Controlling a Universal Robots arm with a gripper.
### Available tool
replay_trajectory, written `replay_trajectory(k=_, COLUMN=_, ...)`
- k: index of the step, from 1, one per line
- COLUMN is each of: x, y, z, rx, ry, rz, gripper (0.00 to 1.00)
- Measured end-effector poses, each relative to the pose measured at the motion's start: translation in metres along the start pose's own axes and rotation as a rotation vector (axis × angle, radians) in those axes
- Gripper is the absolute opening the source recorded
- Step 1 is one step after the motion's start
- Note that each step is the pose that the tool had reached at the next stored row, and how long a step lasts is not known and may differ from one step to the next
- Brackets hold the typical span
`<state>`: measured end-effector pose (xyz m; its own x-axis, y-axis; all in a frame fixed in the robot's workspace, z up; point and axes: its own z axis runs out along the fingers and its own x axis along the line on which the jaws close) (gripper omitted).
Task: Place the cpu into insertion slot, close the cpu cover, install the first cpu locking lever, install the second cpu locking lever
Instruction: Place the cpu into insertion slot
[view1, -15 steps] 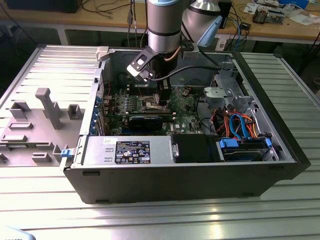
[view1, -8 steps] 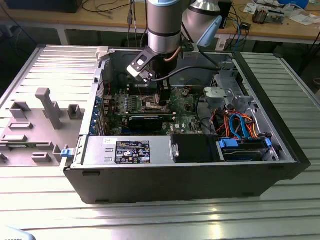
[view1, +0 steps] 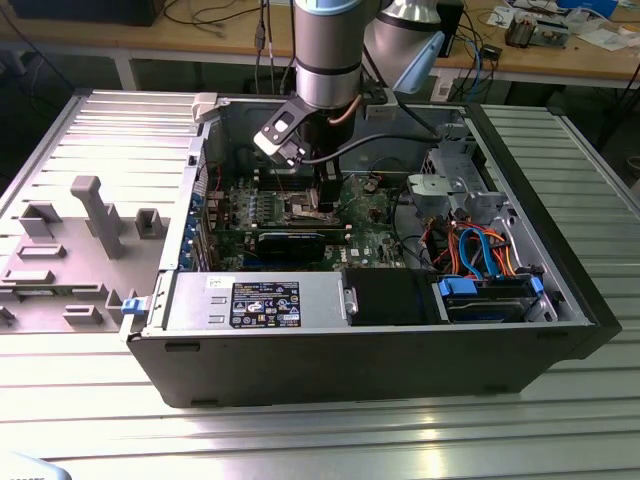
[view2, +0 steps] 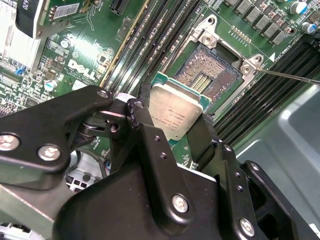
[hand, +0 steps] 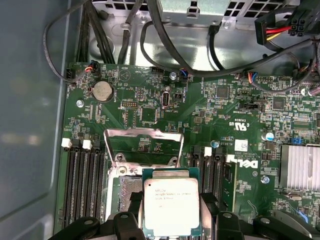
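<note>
My hand is clamped on the cpu, which hangs over the insertion slot, with the cpu cover raised. I should level it, match corners, and lower it straight, never sliding sideways.

cpu top dull metal (matt); insertion slot rim shiny.

One cpu, one insertion slot and one cpu cover.
</note>
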<state>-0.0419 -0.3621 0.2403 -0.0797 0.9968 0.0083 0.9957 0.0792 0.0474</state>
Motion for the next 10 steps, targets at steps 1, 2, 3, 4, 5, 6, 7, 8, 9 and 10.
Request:
replay_trajectory(k=1, x=0.0, y=0.0, z=0.0001, rx=0.0, ry=0.0001, rz=0.0, gripper=0.54)
replay_trajectory(k=2, x=0.0, y=0.0, z=0.0005, rx=0.0, ry=0.0001, rz=0.0, gripper=0.54)
replay_trajectory(k=3, x=0.0, y=0.0, z=0.0006, rx=0.0, ry=0.0, rz=0.0, gripper=0.54)
replay_trajectory(k=4, x=0.0, y=-0.0001, z=0.0029, rx=0.0, ry=0.0, rz=0.0, gripper=0.54)
replay_trajectory(k=5, x=0.0004, y=-0.0002, z=0.004, rx=0.0, ry=0.0, rz=0.0, gripper=0.54)
replay_trajectory(k=6, x=0.0004, y=-0.0002, z=0.004, rx=0.0, ry=0.0, rz=0.0, gripper=0.54)
replay_trajectory(k=7, x=0.0004, y=-0.0001, z=0.0041, rx=0.0, ry=0.0001, rz=0.0, gripper=0.54)
replay_trajectory(k=8, x=0.0009, y=-0.0002, z=0.0043, rx=-0.0002, ry=0.0003, rz=0.0, gripper=0.54)
replay_trajectory(k=9, x=0.0012, y=-0.0002, z=0.0043, rx=-0.0002, ry=0.0003, rz=0.0, gripper=0.54)
replay_trajectory(k=10, x=0.0013, y=-0.0001, z=0.0042, rx=-0.0001, ry=0.0001, rz=0.0, gripper=0.54)
